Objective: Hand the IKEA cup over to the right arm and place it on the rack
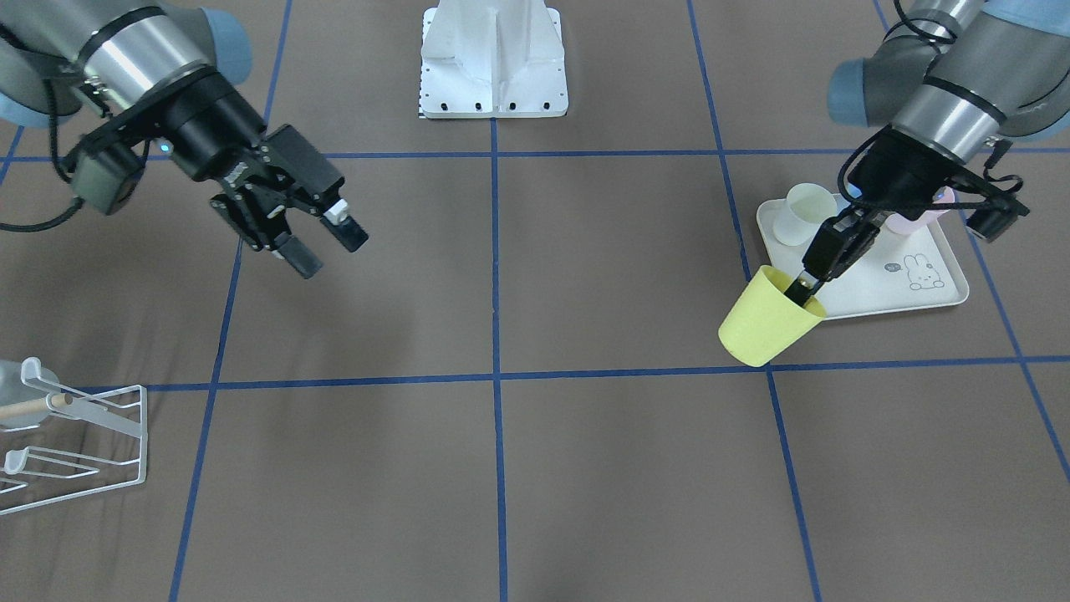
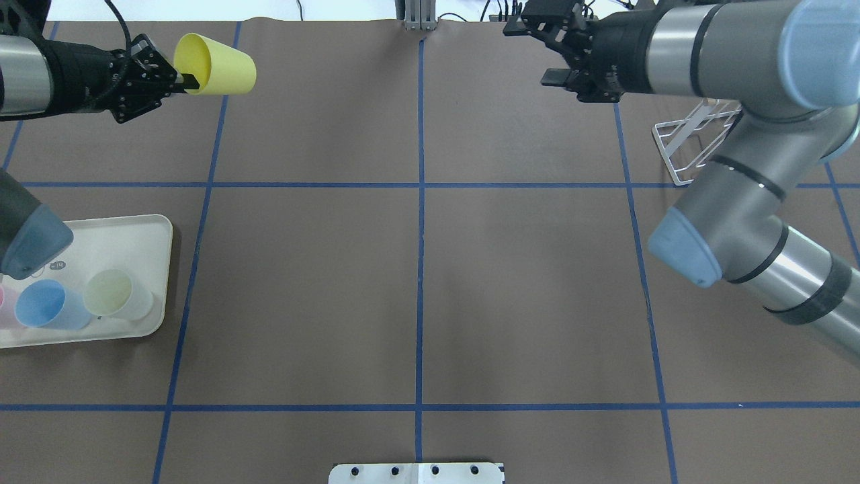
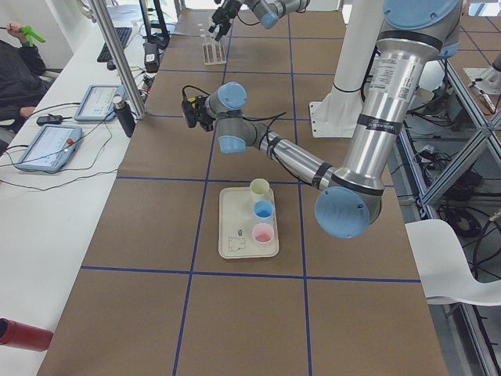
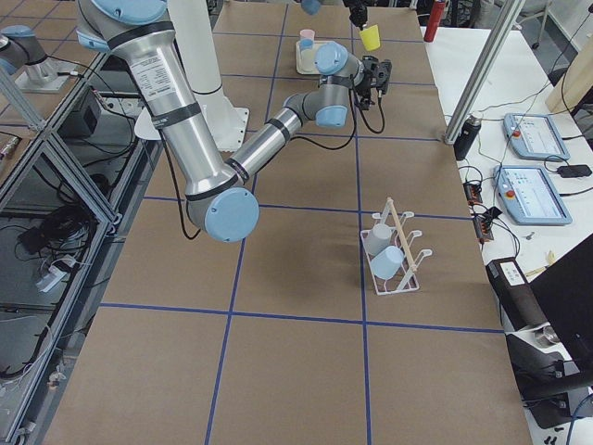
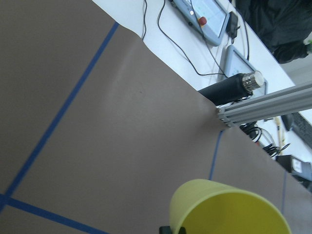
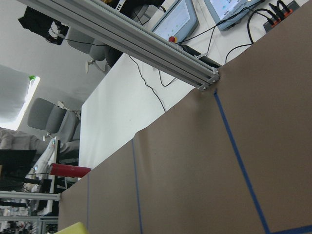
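At the overhead view's left, your left gripper (image 2: 188, 81) is clamped on the rim of the yellow cup (image 2: 218, 65), one finger inside the mouth and one outside. The cup hangs tilted in the air, mouth toward the gripper, clear of the table and beyond the tray (image 2: 144, 232). A blue cup, a pale cup and a pink cup remain on that tray.

Across the middle, the two grippers are well apart, with nothing between them.

At the right, your right gripper (image 2: 541, 55) is spread wide and holds nothing. It points toward the cup from above the table. The rack (image 2: 692, 138) stands behind it, partly hidden by the arm. The right-side view shows two cups (image 4: 387, 260) already hung on the rack.

Judged progress: the pick-up from the tray is done. The hand-over is not yet done, nor the placing. You have to bring the grippers together, close the right one on the cup's free body, release the left, and then carry the cup to a free prong.

Writing: none legible on the cup. The tray bears a rabbit drawing (image 1: 922, 272) and a small round mark, too small to read. A printed label (image 4: 151, 72) on the right arm's upper link cannot be read at this size. No maker's name is readable on either gripper.
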### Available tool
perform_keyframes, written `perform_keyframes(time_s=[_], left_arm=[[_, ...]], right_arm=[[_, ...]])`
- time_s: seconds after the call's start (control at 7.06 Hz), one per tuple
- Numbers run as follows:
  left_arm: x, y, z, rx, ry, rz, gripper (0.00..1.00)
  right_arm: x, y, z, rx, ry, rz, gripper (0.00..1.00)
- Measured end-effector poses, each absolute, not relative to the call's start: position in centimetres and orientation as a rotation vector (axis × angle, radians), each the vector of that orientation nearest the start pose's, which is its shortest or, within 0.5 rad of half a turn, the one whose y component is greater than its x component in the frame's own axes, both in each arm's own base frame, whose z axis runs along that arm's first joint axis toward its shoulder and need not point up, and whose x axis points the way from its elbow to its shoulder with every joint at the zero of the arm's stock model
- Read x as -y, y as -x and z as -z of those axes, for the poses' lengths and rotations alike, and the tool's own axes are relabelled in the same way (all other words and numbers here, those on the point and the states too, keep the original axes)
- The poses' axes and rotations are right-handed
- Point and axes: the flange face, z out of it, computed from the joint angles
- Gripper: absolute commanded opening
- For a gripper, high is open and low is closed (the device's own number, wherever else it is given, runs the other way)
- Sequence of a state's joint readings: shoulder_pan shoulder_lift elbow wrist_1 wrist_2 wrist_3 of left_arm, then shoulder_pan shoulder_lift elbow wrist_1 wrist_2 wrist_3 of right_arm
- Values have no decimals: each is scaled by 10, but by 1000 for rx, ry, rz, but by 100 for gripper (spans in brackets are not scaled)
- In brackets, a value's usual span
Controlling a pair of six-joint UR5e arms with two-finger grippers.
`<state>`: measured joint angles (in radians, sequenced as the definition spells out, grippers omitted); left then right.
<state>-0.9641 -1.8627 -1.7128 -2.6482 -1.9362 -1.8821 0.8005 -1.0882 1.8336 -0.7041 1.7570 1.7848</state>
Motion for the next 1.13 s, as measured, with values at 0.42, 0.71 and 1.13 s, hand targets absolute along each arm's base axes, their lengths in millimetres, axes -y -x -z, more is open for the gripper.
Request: perform_keyframes(time_s=[0.42,0.71,1.13], left_arm=[[514,-294,-296,-1946,-54,889,0],[493,-316,-275,-2186,62,926,0],[461,-375,-273,-2442,217,945,0]], right_arm=[[466,376,-150,1842,-265,-796,100],[466,397,-155,1934,-253,-832,100],[472,410,-149,1967,-246,-841,100]])
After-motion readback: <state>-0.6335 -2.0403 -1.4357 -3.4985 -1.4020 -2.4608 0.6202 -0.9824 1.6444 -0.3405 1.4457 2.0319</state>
